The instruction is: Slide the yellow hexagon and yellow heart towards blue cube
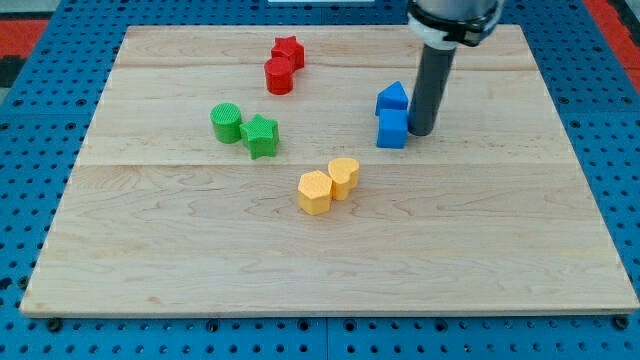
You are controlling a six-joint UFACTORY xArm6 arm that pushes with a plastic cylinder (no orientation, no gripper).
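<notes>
My tip [421, 133] is down on the wooden board [500, 240], just beside the blue cube [392, 128] on its view-right side; bare rod, gripping nothing. Yellow hexagon [314, 192] and yellow heart [343, 177] touch each other, well apart from tip, toward view's bottom-left. Blue pentagon-like block [392, 97] just up-left of tip.

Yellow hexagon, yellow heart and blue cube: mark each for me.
yellow hexagon [314, 192], camera view, on its top face.
yellow heart [344, 176], camera view, on its top face.
blue cube [392, 129], camera view, on its front face.
</notes>
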